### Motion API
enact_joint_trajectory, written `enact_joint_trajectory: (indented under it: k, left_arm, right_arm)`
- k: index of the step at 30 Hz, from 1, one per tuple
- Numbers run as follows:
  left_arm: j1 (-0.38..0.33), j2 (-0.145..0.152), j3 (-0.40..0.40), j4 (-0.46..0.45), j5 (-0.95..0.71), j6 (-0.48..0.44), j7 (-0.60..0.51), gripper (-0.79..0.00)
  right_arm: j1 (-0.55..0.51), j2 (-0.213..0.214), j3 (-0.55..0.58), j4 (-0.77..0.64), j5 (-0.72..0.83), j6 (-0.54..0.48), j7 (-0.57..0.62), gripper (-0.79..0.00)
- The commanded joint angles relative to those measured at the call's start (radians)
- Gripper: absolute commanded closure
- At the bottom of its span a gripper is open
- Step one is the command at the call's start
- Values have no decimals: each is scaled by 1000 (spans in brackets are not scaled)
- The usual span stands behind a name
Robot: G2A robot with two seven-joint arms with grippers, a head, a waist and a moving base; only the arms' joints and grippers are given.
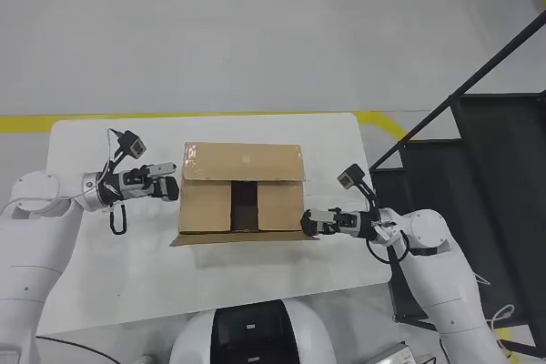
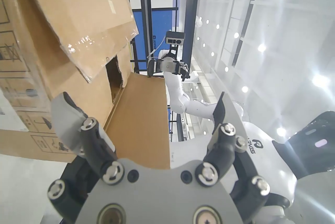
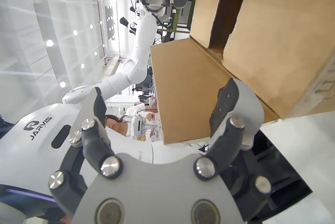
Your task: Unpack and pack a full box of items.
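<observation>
Box (image 1: pixel 243 187) — brown cardboard, top flaps parted over a dark centre gap. Left gripper (image 1: pixel 172 181) and right gripper (image 1: pixel 306 222) flank it — both spread wide.

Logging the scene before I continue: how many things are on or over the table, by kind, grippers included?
Cardboard box: 1
Grippers: 2, the left gripper and the right gripper
Total: 3
</observation>
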Motion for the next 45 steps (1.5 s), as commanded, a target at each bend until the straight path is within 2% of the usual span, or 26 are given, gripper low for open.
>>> enact_joint_trajectory:
  k: [1,9,15,21,30,35,45]
  left_arm:
    - [-9,-4,17,12,17,1,14,-785]
    - [-42,-34,85,81,24,-141,74,-785]
    - [-78,-56,104,130,-110,-197,-3,-785]
    - [-113,-66,121,145,-114,-190,-18,-785]
    - [-157,-97,179,237,-103,-194,13,-785]
    - [-171,-106,180,272,-124,-207,7,-785]
    - [-151,-105,159,254,-152,-199,-10,-785]
  right_arm:
    - [-12,3,2,-17,7,8,17,-785]
    - [-53,19,9,-78,-6,35,55,-785]
    - [-97,31,12,-130,28,73,136,-785]
    - [-95,41,8,-121,49,90,172,-785]
    - [-90,52,2,-123,102,98,202,-785]
    - [-103,59,8,-135,132,100,219,-785]
    - [-107,69,-6,-144,158,101,227,-785]
